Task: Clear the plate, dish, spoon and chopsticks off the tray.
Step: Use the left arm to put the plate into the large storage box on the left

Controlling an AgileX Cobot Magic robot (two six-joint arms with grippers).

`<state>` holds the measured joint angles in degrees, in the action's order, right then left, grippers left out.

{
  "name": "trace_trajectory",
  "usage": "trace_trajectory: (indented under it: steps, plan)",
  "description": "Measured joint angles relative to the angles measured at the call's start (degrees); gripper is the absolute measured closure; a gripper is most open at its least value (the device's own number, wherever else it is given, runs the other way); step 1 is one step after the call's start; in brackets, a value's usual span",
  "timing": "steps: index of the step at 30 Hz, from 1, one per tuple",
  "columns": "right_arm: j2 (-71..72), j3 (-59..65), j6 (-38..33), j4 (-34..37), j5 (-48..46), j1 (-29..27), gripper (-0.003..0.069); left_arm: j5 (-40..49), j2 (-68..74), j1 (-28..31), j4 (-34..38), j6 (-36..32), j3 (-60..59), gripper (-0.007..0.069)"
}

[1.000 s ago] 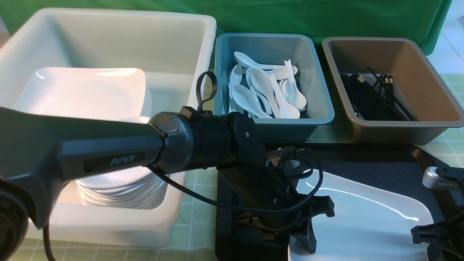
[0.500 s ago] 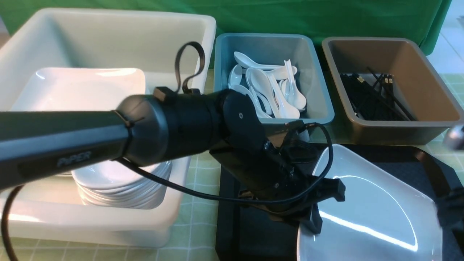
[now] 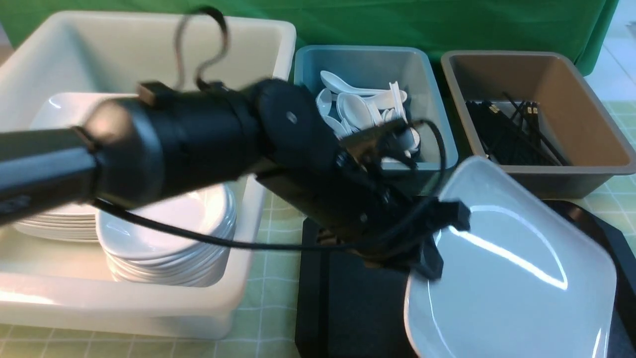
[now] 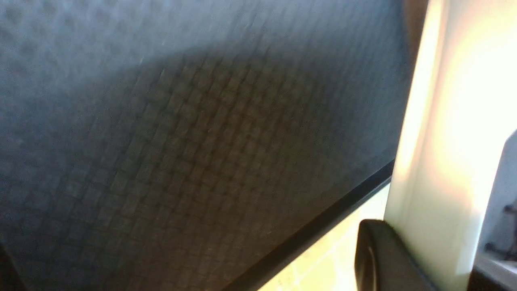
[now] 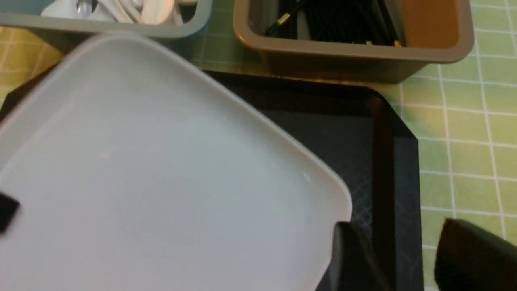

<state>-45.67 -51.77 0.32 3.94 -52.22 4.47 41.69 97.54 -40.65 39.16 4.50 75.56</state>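
Observation:
My left gripper (image 3: pixel 437 238) is shut on the left edge of the large white plate (image 3: pixel 512 268) and holds it tilted in the air above the black tray (image 3: pixel 348 308). In the left wrist view the plate's rim (image 4: pixel 444 121) runs between the fingers of the left gripper (image 4: pixel 432 262), over the tray's textured floor (image 4: pixel 181 161). My right gripper (image 5: pixel 408 262) is open and empty beside the plate's corner (image 5: pixel 141 169), over the tray's rim (image 5: pixel 379 161); it is outside the front view. No spoon, chopsticks or small dish shows on the visible tray.
A big white tub (image 3: pixel 149 44) at the left holds stacked plates and small dishes (image 3: pixel 169 238). A teal bin (image 3: pixel 377 64) holds several white spoons. A brown bin (image 3: pixel 571 99) holds black chopsticks. A green checked cloth (image 3: pixel 268 318) covers the table.
My left gripper has lifted the plate off the tray, raising and tilting it, and the arm has moved straight up. The right gripper has left the front view.

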Motion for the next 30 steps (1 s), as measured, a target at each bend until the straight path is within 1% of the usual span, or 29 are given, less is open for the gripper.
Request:
trace_trajectory:
  steps: [3,4,6,8,9,10,12,16,17,18,19,22,24,26,27,30]
  plan:
    - [0.14,0.0,0.0,-0.14,-0.82,0.0,0.037,0.62,-1.43,2.21,1.92,-1.08,0.0,0.0601]
    - [0.14,0.0,0.0,-0.32,-1.36,0.0,0.037,1.4,-2.92,4.77,4.05,-2.54,0.0,0.0601]
    - [0.14,0.0,0.0,-0.31,-1.49,0.0,0.037,1.81,-4.13,6.93,5.85,-3.87,-0.06,0.0601]
    - [0.14,0.0,-0.32,-0.39,-1.65,0.0,0.037,3.39,-7.56,13.27,10.77,-7.77,-0.13,0.0601]
    - [0.14,0.0,-0.32,-0.44,-1.61,0.0,0.037,3.6,-7.84,13.88,10.77,-8.04,-0.13,0.0601]
    - [0.14,0.0,-0.32,-0.44,-1.66,0.0,0.037,6.02,-10.32,19.15,13.95,-9.96,-0.13,0.0602]
    - [0.14,0.0,-0.32,-0.44,-1.66,0.0,0.037,9.12,-12.95,25.87,15.58,-11.43,-0.13,0.0602]
    - [0.14,0.0,-0.81,-0.46,-1.66,0.0,0.037,15.39,-16.78,41.17,15.99,-13.0,-0.13,0.0602]
    - [0.14,0.0,-0.97,-0.46,-1.66,0.0,0.037,17.21,-17.47,46.55,16.31,-13.77,-0.13,0.0602]
    - [0.14,0.0,-1.05,-0.46,-1.66,0.0,0.037,18.13,-17.73,50.14,16.61,-14.31,-0.13,0.0602]
    - [0.14,0.0,-1.1,-0.51,-1.66,0.0,0.037,20.33,-17.8,55.5,17.66,-15.3,-0.13,0.0602]
    - [0.14,0.0,-1.1,-0.51,-1.66,0.0,0.037,23.79,-17.34,67.34,19.34,-17.05,-0.13,0.0602]
    - [0.14,0.0,-1.11,-0.51,-1.66,0.0,0.037,24.51,-16.82,72.27,19.21,-17.93,-0.13,0.0602]
    - [0.14,0.0,-1.11,-0.51,-1.66,0.0,0.037,24.69,-16.08,77.28,17.59,-19.26,-0.13,0.0602]
    - [0.14,0.0,-1.11,-0.51,-1.66,0.0,0.037,24.63,-15.84,78.93,16.49,-19.62,-0.13,0.0602]
    - [0.14,0.0,-1.16,-0.51,-1.66,0.0,0.037,23.24,-14.93,81.52,12.41,-19.85,-0.13,0.0602]
